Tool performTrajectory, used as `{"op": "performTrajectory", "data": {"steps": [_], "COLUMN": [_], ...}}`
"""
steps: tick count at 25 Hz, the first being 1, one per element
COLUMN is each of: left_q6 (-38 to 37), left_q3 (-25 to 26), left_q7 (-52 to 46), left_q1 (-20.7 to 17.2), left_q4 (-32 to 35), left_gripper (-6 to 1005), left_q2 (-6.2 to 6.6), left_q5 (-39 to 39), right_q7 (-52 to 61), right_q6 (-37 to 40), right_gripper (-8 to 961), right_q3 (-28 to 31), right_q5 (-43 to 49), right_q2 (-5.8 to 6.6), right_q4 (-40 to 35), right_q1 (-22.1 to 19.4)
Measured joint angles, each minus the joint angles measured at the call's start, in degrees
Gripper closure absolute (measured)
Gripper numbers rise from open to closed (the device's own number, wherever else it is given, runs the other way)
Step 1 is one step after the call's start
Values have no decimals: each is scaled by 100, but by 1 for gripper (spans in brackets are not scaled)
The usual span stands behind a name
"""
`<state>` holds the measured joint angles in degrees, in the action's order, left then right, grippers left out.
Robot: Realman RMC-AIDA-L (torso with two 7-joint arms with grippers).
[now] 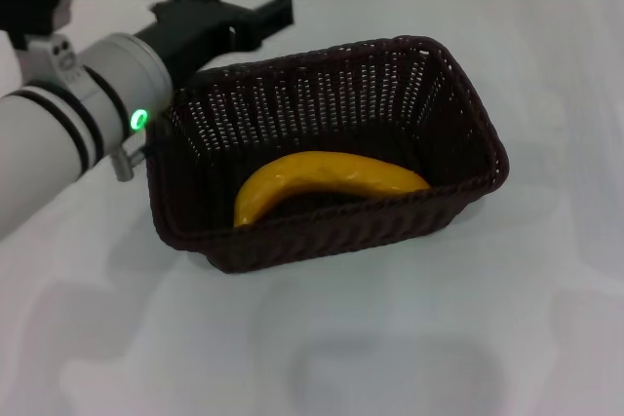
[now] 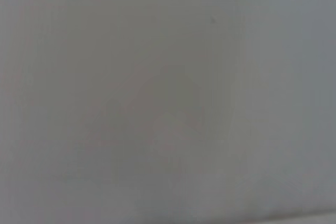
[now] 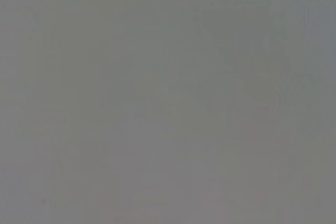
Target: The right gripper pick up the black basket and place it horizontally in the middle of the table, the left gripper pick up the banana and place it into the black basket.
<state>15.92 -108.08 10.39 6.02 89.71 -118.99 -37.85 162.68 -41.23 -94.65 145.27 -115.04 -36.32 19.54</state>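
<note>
Before me spreads the plain, smooth white table [image 1: 468,338], running past every edge of my head view but the top. Directly on it rests one thing: the large rectangular black basket [image 1: 331,236] of dark woven wicker, with slotted open-weave sides, rounded corners and a thick braided rim. It sits near the middle of the surface, its long side running roughly across my view and turned slightly askew. A faint shadow lies on the tabletop at its near side. Both my wrist cameras show only blank pale grey.
</note>
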Motion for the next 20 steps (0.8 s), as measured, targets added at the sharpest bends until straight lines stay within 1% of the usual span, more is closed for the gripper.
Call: {"op": "performTrajectory", "data": {"steps": [4, 7, 9, 11, 12, 13, 14, 16, 18, 20], "left_q6": [-779, -1777, -2617, -3951, -4340, -5071, -5561, -6796, -7612, -7917], "left_q3": [21, -5, -122, -372, -443, -550, -620, -765, -837, -866], "left_q7": [109, 153, 164, 170, 170, 169, 168, 153, 120, 109], "left_q1": [-349, -742, -989, -1216, -1250, -1295, -1309, -1292, -1225, -1206], "left_q4": [-3, -45, -159, -479, -618, -854, -1046, -1596, -1979, -2156], "left_gripper": [111, 114, 116, 116, 116, 116, 116, 117, 117, 117], "left_q2": [5, 11, 8, 5, 3, -1, -6, -16, -15, -11], "left_q5": [7, 16, 114, 477, 605, 822, 933, 1046, 1039, 1045], "right_q7": [0, 0, 0, 0, 0, 0, 0, 0, 0, 0], "right_q6": [-22, -65, -88, -110, -116, -118, -119, -120, -116, -93], "right_gripper": [112, 112, 112, 112, 112, 112, 111, 111, 111, 111], "right_q3": [0, 0, 0, 6, 18, 32, 43, 50, 54, 65], "right_q5": [-14, -43, -55, -57, -57, -66, -62, -65, -62, -67], "right_q2": [-1, -1, -1, -1, 0, 0, 0, 0, 3, 9], "right_q4": [57, 78, 80, 81, 81, 82, 82, 82, 82, 87], "right_q1": [-10, -23, -37, -50, -54, -56, -56, -56, -56, -56]}}
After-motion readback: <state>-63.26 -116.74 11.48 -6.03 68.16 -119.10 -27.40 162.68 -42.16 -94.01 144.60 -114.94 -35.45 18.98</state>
